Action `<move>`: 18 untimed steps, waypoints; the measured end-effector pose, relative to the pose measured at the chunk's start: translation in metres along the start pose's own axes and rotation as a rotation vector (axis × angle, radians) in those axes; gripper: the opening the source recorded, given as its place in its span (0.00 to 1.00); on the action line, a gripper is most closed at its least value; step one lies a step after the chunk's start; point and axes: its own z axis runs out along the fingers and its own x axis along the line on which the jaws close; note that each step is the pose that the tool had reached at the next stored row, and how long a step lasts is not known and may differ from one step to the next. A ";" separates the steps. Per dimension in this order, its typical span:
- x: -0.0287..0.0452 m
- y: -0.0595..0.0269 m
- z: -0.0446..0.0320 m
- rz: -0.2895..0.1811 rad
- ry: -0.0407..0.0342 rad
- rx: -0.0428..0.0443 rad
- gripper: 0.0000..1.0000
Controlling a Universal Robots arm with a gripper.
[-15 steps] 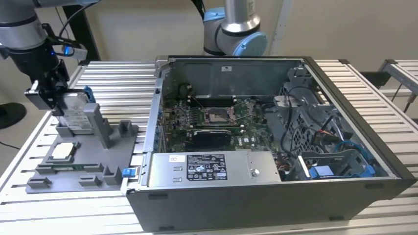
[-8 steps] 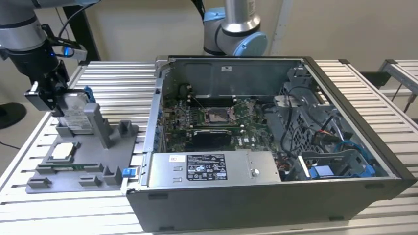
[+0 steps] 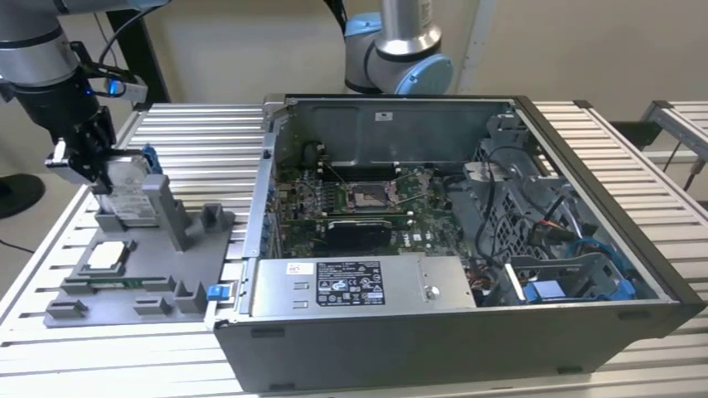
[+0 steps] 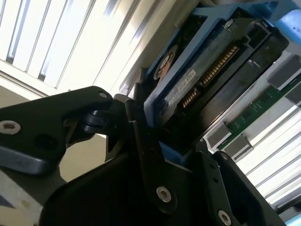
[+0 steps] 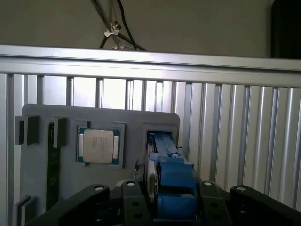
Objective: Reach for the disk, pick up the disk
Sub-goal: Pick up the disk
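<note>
Table (image 3: 188,124): silver ribbed aluminium slats, carrying everything listed.

Open black desktop computer case (image 3: 443,348): lies on its side with the interior upward. Inside:
- green motherboard (image 3: 332,195) with a square metal processor socket (image 3: 366,196) near its middle
- grey metal box with a black-and-white label (image 3: 432,290), against the near wall
- blue cables (image 3: 603,249), toward the exterior view's right

Flat grey plastic fixture plate (image 3: 122,290): just beside the case, on the exterior view's left. A small blue clip (image 3: 218,291) sits at its edge by the case. In its recesses, as seen in the first wrist view:
- small square silver chip (image 5: 98,146)
- narrow green memory stick (image 5: 53,165), near the chip
</note>
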 end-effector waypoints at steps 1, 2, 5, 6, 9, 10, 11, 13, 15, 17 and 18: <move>0.0000 0.0000 0.0000 0.000 -0.0002 -0.0001 0.00; 0.0000 0.0000 0.0000 0.000 -0.0002 0.0000 0.00; 0.0000 0.0000 0.0000 0.000 -0.0004 0.0000 0.00; 0.0000 0.0000 0.0000 0.000 -0.0005 0.0001 0.00; 0.0000 0.0000 0.0000 0.000 -0.0008 0.0001 0.00; 0.0000 0.0000 0.0000 0.000 -0.0008 0.0000 0.00; 0.0000 0.0000 0.0000 0.000 -0.0009 0.0001 0.00; 0.0000 0.0000 0.0000 0.000 -0.0011 0.0000 0.00; 0.0000 0.0000 0.0000 0.000 -0.0013 0.0001 0.00; 0.0000 0.0000 0.0000 0.000 -0.0014 0.0000 0.00; 0.0000 0.0000 0.0000 0.000 -0.0015 0.0001 0.00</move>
